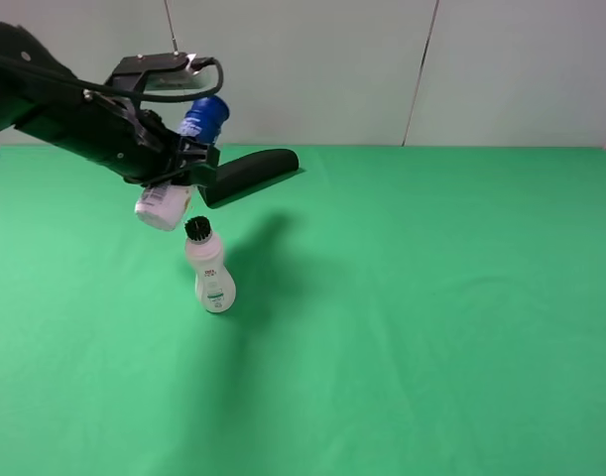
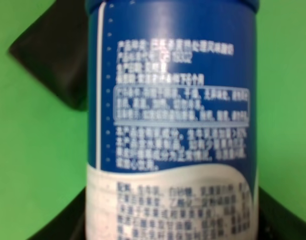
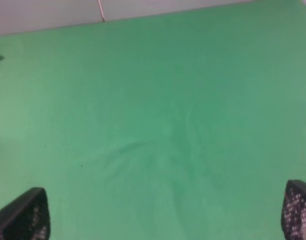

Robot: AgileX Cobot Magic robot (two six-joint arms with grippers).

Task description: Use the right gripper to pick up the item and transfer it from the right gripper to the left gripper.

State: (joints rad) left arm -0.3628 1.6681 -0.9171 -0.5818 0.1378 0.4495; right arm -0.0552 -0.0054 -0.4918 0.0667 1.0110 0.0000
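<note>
- two bottles show in the high view: a blue-and-white bottle point(image 1: 181, 159) held in the air and a white bottle with a black brush cap point(image 1: 209, 268) on the green cloth point(image 1: 431, 317).
- the left gripper point(image 1: 183, 164) is clamped on the blue-and-white bottle, holding it tilted above the cloth, blue end toward the back wall and white end lower and nearer the camera.
- the left arm point(image 1: 55, 109) reaches in from the left edge of the high view, with the held bottle near the back left of the table.
- the white bottle with a black brush cap stands on the cloth just below the held bottle in that view, apart from it, cap pointing up.
- in the left wrist view the blue-and-white bottle point(image 2: 173, 120) fills most of the picture, with blurred white print on its blue label and dark print on its white part; the print cannot be read.
- a black gripper finger point(image 2: 57, 65) shows beside the bottle there.
- the right gripper point(image 3: 163, 215) stands open, its two dark fingertips point(image 3: 27, 215) wide apart at the corners of the right wrist view, with only bare green cloth point(image 3: 158, 125) between them.
- the right arm is out of the high view.
</note>
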